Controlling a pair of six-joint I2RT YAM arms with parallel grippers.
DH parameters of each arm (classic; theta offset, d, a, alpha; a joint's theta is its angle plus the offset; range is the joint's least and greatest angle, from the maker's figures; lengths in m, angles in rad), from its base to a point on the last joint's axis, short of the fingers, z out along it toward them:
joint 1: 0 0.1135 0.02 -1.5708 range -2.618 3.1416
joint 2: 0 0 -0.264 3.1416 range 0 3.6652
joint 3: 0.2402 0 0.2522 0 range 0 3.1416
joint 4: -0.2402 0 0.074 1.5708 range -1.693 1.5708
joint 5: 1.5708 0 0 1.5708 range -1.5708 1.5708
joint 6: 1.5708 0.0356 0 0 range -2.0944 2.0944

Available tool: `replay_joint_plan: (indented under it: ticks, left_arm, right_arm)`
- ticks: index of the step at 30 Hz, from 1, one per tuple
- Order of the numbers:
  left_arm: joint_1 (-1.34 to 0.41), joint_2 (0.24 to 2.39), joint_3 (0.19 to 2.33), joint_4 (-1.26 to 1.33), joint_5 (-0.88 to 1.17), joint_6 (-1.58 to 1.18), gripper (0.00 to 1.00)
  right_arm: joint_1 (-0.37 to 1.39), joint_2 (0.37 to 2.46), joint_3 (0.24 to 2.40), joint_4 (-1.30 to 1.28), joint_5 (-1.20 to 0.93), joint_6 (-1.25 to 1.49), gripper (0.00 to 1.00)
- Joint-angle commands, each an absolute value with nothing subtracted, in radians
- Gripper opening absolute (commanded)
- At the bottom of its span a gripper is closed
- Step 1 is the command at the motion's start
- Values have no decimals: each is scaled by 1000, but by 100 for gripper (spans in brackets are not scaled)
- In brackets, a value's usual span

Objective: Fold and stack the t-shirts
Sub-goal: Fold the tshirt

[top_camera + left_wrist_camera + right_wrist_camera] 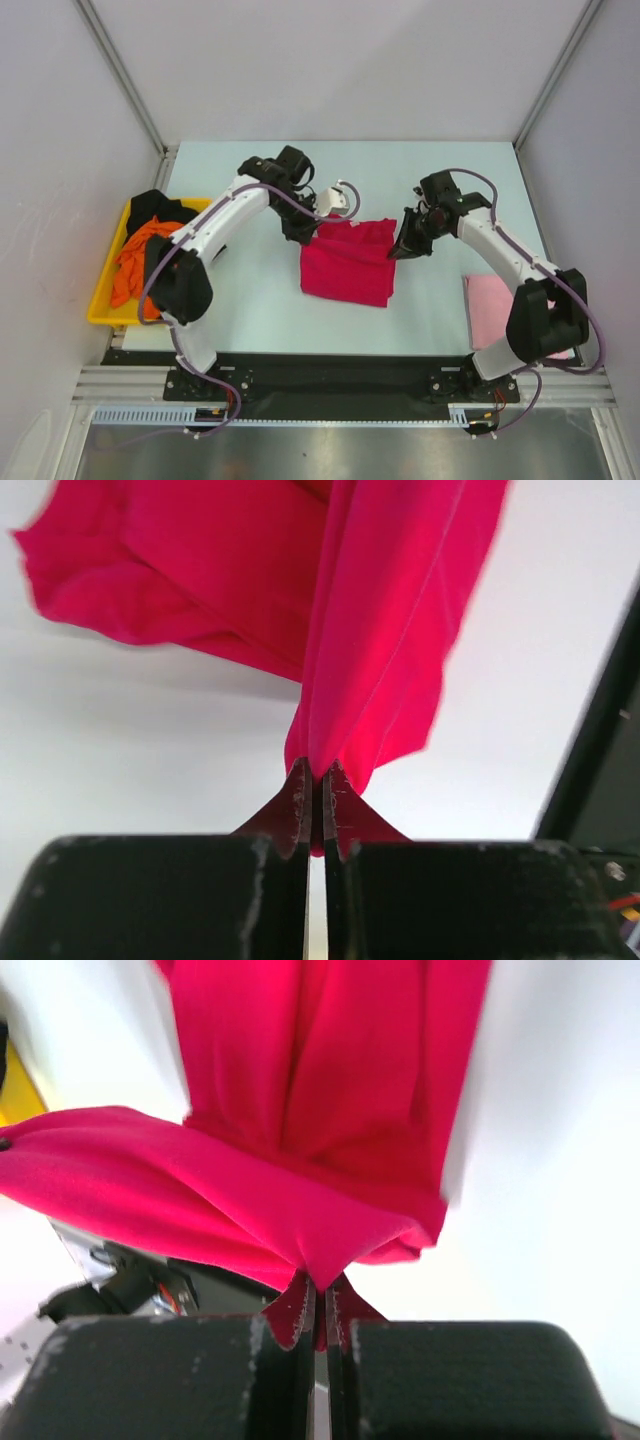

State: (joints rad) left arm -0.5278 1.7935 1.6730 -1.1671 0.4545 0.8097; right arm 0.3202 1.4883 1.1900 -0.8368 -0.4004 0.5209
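The crimson red t-shirt hangs partly folded at the table's middle, held up by its two near corners. My left gripper is shut on its left near corner; in the left wrist view the cloth rises from the gripper. My right gripper is shut on the right near corner; in the right wrist view the cloth spreads above the gripper. A folded pale pink t-shirt lies at the right. The orange t-shirt and black t-shirt lie crumpled in the yellow tray.
The yellow tray stands at the table's left edge. White walls enclose the table on the left, back and right. The arm bases sit on a black rail along the near edge.
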Motion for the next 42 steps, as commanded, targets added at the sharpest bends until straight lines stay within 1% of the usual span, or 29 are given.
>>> replay_joint_plan:
  ticks: [1, 7, 9, 15, 20, 21, 22, 24, 25, 26, 27, 28, 29, 32, 34, 35, 37, 38, 39, 40, 42]
  left_arm:
    - [-494, 1884, 1802, -1175, 359, 810, 0]
    - [-465, 2037, 1992, -1128, 288, 796, 0]
    - [-460, 2068, 2014, -1103, 287, 787, 0]
    - [-457, 2132, 2014, -993, 255, 750, 0]
    - [-459, 2175, 2014, -879, 233, 723, 3]
    - [-459, 2181, 2016, -861, 223, 709, 4]
    - [-457, 2197, 2023, -847, 216, 704, 7]
    - [-457, 2215, 2032, -812, 206, 683, 14]
    - [-459, 2226, 2034, -798, 181, 670, 26]
    - [-457, 2241, 2034, -763, 166, 657, 30]
    - [-459, 2250, 2033, -743, 140, 622, 37]
    - [-459, 2258, 2034, -718, 88, 597, 49]
    - [-457, 2272, 2036, -666, 57, 554, 52]
    - [-453, 2276, 2063, -637, 17, 503, 60]
    - [-436, 2273, 2109, -670, 52, 444, 63]
    - [-419, 2269, 2117, -704, 101, 389, 64]
    - [-400, 2243, 2097, -719, 167, 327, 66]
    - [-393, 2227, 2079, -719, 199, 305, 66]
    - [-384, 2195, 2054, -710, 268, 292, 66]
    - [-382, 2175, 1986, -698, 291, 291, 66]
    - [-382, 2126, 1918, -655, 371, 299, 65]
  right_arm:
    - [261, 1566, 1261, -785, -350, 459, 0]
    - [222, 1702, 1319, -686, -385, 483, 0]
    - [221, 1736, 1348, -670, -382, 491, 0]
    - [189, 1809, 1368, -591, -374, 532, 0]
    - [180, 1861, 1388, -577, -368, 541, 0]
    - [178, 1865, 1384, -559, -367, 552, 4]
    - [170, 1871, 1384, -549, -362, 557, 16]
    - [163, 1891, 1391, -505, -359, 578, 28]
    - [158, 1899, 1397, -488, -345, 589, 35]
    - [150, 1905, 1411, -473, -333, 594, 41]
    - [146, 1923, 1426, -462, -316, 598, 43]
    - [143, 1931, 1462, -457, -278, 592, 45]
    - [140, 1933, 1477, -454, -253, 585, 45]
    - [141, 1892, 1483, -460, -183, 529, 45]
    - [155, 1817, 1442, -456, -157, 484, 42]
    - [164, 1792, 1371, -445, -160, 468, 36]
    - [205, 1719, 1303, -414, -158, 445, 27]
    - [221, 1698, 1234, -401, -164, 442, 22]
    - [233, 1681, 1209, -365, -176, 440, 21]
    - [254, 1669, 1181, -348, -195, 445, 23]
    - [265, 1658, 1137, -322, -202, 466, 34]
